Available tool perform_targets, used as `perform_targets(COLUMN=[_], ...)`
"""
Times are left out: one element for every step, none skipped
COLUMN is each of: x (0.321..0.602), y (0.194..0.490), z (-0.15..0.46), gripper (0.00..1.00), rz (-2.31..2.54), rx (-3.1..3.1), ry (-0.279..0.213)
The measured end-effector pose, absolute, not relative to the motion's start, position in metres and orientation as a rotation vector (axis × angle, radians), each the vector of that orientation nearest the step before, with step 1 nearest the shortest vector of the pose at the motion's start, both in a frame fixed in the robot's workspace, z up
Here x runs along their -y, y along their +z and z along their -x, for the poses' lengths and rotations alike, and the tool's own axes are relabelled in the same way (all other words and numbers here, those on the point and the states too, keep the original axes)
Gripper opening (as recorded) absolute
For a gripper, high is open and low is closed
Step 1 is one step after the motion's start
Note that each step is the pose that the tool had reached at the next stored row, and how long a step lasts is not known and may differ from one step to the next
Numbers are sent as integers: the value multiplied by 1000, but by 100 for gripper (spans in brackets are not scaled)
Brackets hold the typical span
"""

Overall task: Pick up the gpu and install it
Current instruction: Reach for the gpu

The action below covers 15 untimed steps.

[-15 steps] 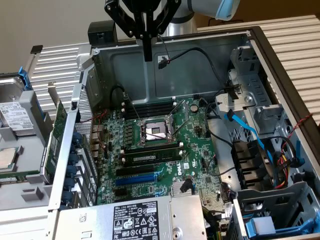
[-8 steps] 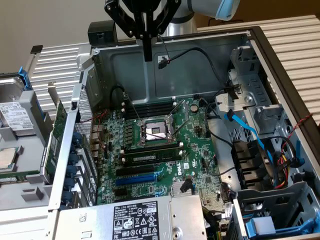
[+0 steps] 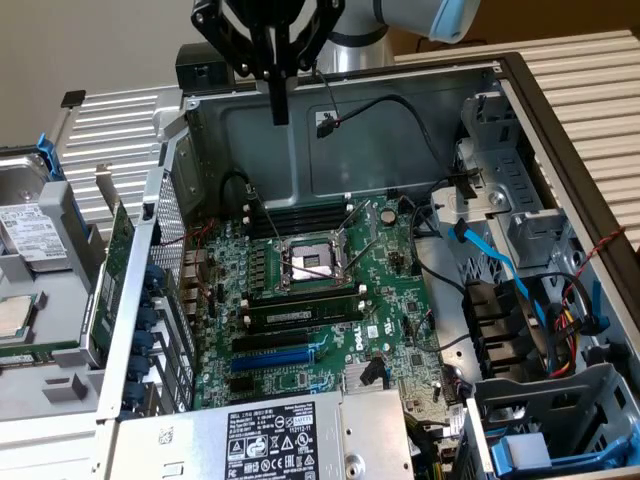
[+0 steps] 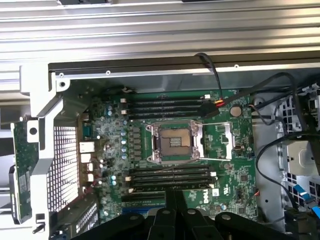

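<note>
Gripper (image 3: 280, 110) hangs above the open case (image 3: 400, 140) with its fingers pressed together and holding nothing. It is well apart from the gpu (image 3: 118, 265), which stands on edge just outside the case wall on the exterior view's left. The pick-up is judged not yet made: a sound grasp calls for the fingers parted and set squarely across the card's thin upper edge, clear of the perforated case wall beside it, so the card lifts without tilting or scraping.
</note>
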State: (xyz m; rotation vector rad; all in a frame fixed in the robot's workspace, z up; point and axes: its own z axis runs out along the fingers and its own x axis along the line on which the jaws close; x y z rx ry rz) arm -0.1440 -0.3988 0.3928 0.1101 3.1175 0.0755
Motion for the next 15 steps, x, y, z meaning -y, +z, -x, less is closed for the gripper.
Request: perform_targets(x=[399,399,399,399,399,399,399,399,399,399,399,400,400,400,400], y=[393,393,393,393,393,394,394,394,395,395,396,396,397,397,397], z=[148,152,157,161,166,171,175,180,184,188,192,196,199,202,204], gripper=[12,12,12,12,12,12,12,12,12,12,12,12,12,12,12], rz=[-110,-110,-110,-110,-110,-110,-110,-110,-109,-109,-107,-105,-102,-98,-93], rx=[-3117,-3117,-3117,-3117,-3117,-3117,-3117,-3117,-3117,-3117,-3117,-3117,-3117,-3117,-3117], ry=[76,76,75,76,76,76,75,75,75,76,76,76,76,76,76])
